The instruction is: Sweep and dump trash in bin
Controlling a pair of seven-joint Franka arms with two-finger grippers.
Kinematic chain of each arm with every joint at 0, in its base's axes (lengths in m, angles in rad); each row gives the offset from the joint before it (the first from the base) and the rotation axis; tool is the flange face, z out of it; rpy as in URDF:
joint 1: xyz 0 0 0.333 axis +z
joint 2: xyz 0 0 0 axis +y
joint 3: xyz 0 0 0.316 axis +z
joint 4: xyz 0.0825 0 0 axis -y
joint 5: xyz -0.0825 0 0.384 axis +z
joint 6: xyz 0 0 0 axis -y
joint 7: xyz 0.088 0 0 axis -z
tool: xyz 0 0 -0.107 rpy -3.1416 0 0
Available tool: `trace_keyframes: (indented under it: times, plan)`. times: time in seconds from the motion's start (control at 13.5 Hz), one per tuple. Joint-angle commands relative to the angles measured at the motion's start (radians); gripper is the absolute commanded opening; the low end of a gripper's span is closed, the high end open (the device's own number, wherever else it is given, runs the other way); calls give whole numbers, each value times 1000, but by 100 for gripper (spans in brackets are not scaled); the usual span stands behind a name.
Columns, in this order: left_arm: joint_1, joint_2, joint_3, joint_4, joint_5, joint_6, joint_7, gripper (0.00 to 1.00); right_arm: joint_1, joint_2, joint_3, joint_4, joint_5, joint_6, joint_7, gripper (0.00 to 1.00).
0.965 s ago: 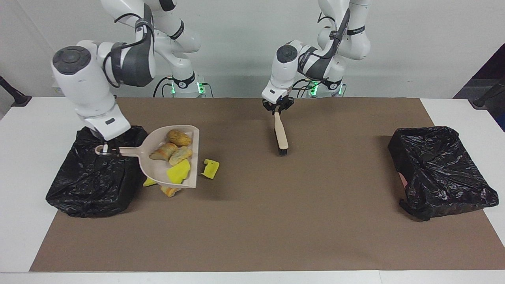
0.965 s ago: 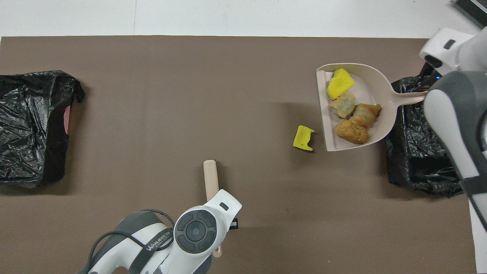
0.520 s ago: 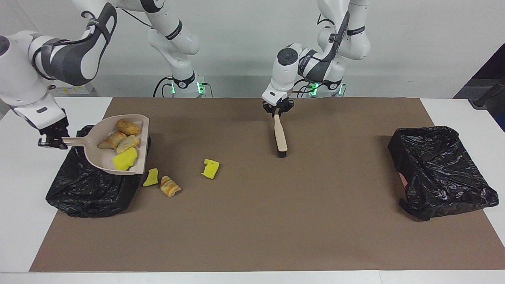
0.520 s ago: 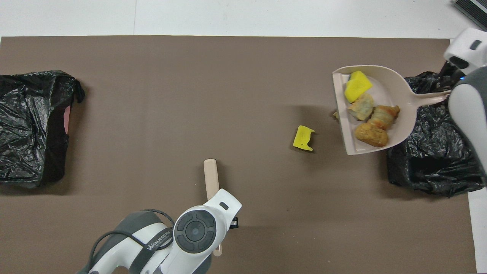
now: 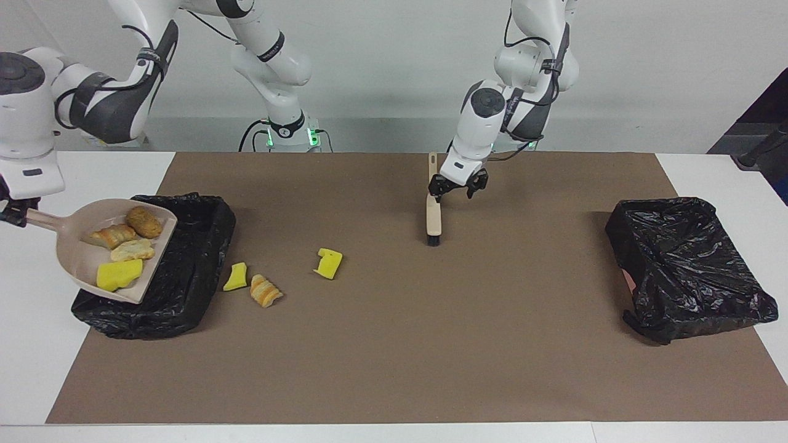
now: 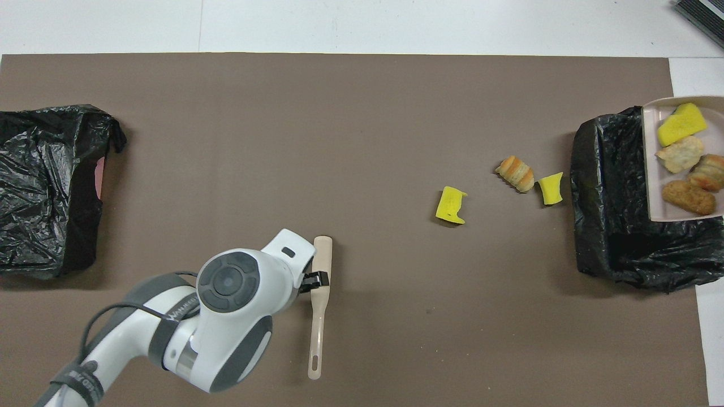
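My right gripper (image 5: pixel 11 210) is shut on the handle of the beige dustpan (image 5: pixel 77 253), holding it in the air over the black bag-lined bin (image 5: pixel 184 258) at the right arm's end. The pan carries trash: a yellow sponge piece (image 5: pixel 117 275) and three bread-like chunks (image 5: pixel 132 249). On the mat beside the bin lie a yellow scrap (image 5: pixel 236 277), a bread chunk (image 5: pixel 266 291) and another yellow sponge (image 5: pixel 328 263). My left gripper (image 5: pixel 458 186) hangs open, low beside the brush (image 5: pixel 433 209), which lies flat on the mat.
A second black bag-covered bin (image 5: pixel 683 264) sits at the left arm's end of the brown mat (image 5: pixel 400 344). White table surface (image 5: pixel 37 363) borders the mat on three sides.
The right arm swung the loaded dustpan off the mat and over the bin, uncovering two scraps. The left gripper opened, let go of the brush and shifted aside; the brush now lies flat.
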Motion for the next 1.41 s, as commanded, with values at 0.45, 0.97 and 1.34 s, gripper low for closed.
trace_keyframes:
  times: [0.45,0.97,1.34]
  plan:
    - [357,-4,-5,149,48,-140,432,100,137,-37,5,-116,-440,-36,249,0]
    - [477,8,-2,458,99,-517,628,100,172,-63,9,-108,-606,-35,99,0]
    - [518,-4,1,614,91,-646,619,100,169,-93,71,-65,-518,-31,-68,0]
